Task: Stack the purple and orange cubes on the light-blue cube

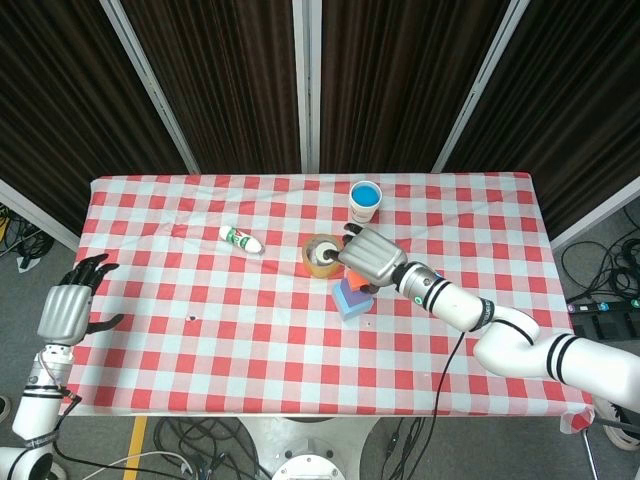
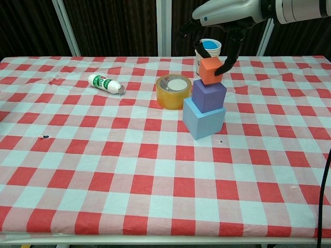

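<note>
The light-blue cube [image 2: 203,118] stands on the cloth with the purple cube [image 2: 208,95] on top of it. My right hand [image 2: 221,14] holds the orange cube [image 2: 209,71] between its fingers, the cube's underside at the purple cube's top face. In the head view the right hand [image 1: 369,257] covers only part of the stack; the light-blue, purple and orange cubes all show. My left hand [image 1: 66,305] hangs open beyond the table's left edge, holding nothing.
A roll of yellow tape [image 2: 173,91] lies just left of the stack. A paper cup with a blue inside [image 2: 208,56] stands right behind the stack. A small white bottle [image 2: 105,83] lies on its side at the back left.
</note>
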Available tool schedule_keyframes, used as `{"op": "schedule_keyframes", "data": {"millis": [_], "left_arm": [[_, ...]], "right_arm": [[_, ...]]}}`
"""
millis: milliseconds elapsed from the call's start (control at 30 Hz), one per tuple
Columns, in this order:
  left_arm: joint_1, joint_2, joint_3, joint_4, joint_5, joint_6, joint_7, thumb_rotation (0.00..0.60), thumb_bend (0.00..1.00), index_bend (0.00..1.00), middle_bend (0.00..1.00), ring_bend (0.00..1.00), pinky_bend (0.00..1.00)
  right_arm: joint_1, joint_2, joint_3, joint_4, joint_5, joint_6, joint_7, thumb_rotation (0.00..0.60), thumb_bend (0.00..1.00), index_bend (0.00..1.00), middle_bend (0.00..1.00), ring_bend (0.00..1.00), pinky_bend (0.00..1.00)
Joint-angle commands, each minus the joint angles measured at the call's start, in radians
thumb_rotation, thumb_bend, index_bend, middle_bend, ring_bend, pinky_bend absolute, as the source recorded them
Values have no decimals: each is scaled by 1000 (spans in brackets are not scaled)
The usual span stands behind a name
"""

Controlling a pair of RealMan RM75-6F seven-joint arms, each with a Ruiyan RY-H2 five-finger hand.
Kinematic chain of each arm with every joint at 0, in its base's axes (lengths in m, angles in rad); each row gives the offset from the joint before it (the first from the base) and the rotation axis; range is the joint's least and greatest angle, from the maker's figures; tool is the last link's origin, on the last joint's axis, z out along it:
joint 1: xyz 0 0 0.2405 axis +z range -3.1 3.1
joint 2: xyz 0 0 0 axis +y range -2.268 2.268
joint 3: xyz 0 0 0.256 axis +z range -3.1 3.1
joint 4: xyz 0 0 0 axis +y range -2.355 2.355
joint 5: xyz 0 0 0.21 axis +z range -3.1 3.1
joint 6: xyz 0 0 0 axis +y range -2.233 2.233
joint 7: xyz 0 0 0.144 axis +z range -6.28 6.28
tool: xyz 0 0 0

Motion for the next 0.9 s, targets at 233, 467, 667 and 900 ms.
{"op": "schedule_keyframes", "data": {"millis": [233,467,667,900], "left_arm": [[0,0,1,-1,2,2,0,600,111,279,244,162,286],[1,-1,-1,2,-2,-1,-4,600,111,280,244,161,285],[1,-1,-1,4,-2,-1,-7,600,111,280,244,162,285],[1,-2,-1,4,0,0,-7,600,111,280,244,161,286]], "right_arm": [[1,4,-20,-2,-2,4,9,600,138,227,536,264,129],[11,-16,-29,16,0,-2,14,600,134,227,535,264,129],[19,-14,-38,20,4,-13,11,600,22,167,476,191,128],[15,18,-31,-11,7,8,23,600,0,12,224,18,80]]}}
